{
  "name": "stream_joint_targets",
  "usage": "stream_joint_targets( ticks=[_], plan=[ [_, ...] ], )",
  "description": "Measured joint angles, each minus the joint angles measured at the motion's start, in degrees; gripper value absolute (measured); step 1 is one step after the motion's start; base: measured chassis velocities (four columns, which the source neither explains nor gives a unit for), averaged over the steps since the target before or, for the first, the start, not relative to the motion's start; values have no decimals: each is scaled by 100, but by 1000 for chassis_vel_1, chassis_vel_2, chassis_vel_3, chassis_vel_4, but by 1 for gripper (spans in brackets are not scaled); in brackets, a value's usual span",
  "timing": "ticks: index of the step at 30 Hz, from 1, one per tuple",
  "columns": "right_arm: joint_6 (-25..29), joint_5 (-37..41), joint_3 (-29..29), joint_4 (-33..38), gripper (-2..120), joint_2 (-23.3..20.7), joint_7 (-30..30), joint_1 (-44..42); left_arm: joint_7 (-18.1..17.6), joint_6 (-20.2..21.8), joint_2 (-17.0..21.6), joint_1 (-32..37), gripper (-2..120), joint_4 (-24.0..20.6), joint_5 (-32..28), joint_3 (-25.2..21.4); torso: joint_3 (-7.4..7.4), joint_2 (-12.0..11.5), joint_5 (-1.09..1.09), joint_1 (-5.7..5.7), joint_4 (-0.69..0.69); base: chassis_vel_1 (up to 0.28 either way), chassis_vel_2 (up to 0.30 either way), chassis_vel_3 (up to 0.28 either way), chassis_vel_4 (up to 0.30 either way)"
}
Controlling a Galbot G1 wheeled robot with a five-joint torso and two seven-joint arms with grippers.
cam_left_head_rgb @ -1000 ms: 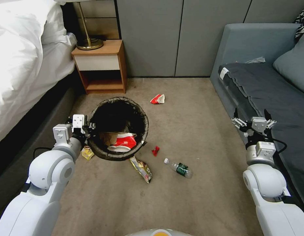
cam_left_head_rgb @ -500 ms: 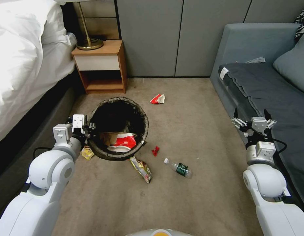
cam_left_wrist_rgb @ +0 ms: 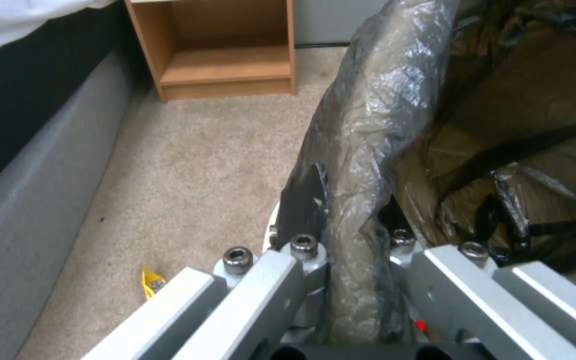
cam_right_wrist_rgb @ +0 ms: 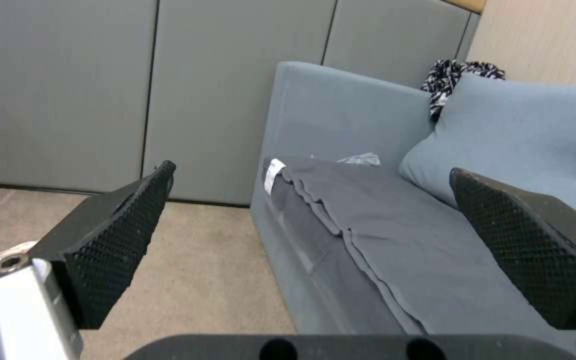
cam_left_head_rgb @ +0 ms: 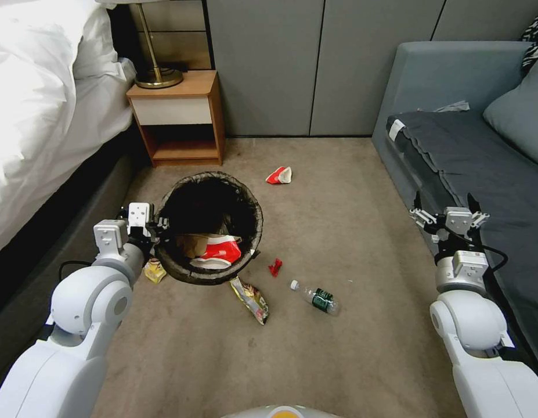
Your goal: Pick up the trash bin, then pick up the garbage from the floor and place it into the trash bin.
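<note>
Trash bin (cam_left_head_rgb: 210, 229) gripped at rim by left hand (cam_left_wrist_rgb: 351, 235), some litter already inside. Right hand (cam_left_head_rgb: 447, 219) open, idle beside sofa (cam_left_head_rgb: 454, 87). Remaining on floor (cam_left_head_rgb: 338, 360): bottle (cam_left_head_rgb: 316, 298), wrappers (cam_left_head_rgb: 251, 299), red cup (cam_left_head_rgb: 279, 175) toward far edge.

Legible text: none. Bottle (cam_left_head_rgb: 317, 298), floor, between the two claws: green label, print unreadable. Snack wrapper (cam_left_head_rgb: 251, 298) beside it: markings too small. Sofa tag (cam_left_head_rgb: 396, 129): blank white.

A bedroom: white-duveted bed (cam_left_head_rgb: 36, 98), wooden nightstand (cam_left_head_rgb: 179, 116) with lamp (cam_left_head_rgb: 155, 72), grey sofa (cam_left_head_rgb: 472, 139), carpeted floor (cam_left_head_rgb: 338, 232).
</note>
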Motion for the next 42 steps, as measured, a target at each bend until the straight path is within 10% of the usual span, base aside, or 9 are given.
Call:
stream_joint_targets(
  ticks=[13,23,42],
  plan=[
    [-352,514,33,364,100,-231,120,-101,62,0,19,79,1,-264,143,-40,-1,0,-1,0,1,0,0,0,0],
    [-1447,1802,47,1283,100,-909,559,-335,53,0,35,39,1,-277,72,-55,-1,0,2,0,0,0,0,0,0],
    [-3822,4017,-1092,512,100,-2154,547,1411,140,0,45,39,1,-148,191,-52,0,0,0,0,0,0,0,0,0]
  ],
)
